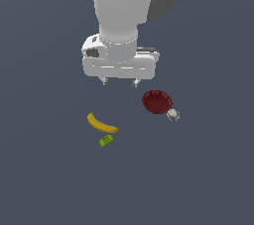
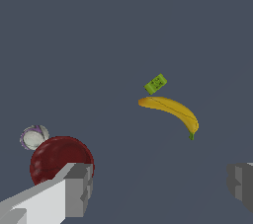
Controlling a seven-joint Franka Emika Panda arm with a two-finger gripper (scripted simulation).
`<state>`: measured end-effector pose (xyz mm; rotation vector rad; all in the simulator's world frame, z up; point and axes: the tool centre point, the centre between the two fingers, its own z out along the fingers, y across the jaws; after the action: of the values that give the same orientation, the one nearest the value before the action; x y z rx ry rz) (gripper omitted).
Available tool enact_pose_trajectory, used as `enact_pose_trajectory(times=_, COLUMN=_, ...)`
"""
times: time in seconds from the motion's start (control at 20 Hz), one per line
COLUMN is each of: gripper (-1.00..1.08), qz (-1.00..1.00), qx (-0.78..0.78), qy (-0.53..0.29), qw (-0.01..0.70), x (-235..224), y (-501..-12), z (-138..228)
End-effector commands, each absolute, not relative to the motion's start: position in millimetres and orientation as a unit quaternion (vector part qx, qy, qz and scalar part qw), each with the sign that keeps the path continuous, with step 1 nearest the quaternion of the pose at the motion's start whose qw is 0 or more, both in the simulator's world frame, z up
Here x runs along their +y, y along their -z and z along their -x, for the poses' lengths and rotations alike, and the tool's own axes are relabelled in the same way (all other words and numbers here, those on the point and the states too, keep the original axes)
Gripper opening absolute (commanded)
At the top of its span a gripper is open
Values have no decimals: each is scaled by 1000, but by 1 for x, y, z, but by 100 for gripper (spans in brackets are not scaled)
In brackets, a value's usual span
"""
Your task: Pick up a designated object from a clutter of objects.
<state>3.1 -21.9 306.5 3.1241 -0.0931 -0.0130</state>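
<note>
Currently gripper point(image 1: 119, 83) wide open, holding nothing; seemingly above floor, beside red bowl point(image 1: 157, 102).

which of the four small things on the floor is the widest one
The dark red bowl. It is round with a fluted rim, about as wide as the yellow banana is long, and far bigger than the green block or the white-and-purple item.

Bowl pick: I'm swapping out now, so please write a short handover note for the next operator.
Gripper: open, holding nothing, above the floor, off to the exterior view's left of the bowl.
Bowl: on the floor, upright; a white-and-purple item sits right against its rim.
Banana and green block: close together, apart from the bowl.
Done: nothing grasped.
Left: centre over the bowl, descend, grip, lift.
</note>
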Motion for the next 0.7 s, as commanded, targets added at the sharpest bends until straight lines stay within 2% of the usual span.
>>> enact_pose_trajectory(times=0.0, gripper=28, qz=-1000, qx=-30, qy=4, qw=8, x=-22, y=-307, z=-3)
enact_pose_trajectory(times=0.65, gripper=28, qz=-1000, qx=-16, qy=14, qw=0, x=-9, y=-301, z=2)
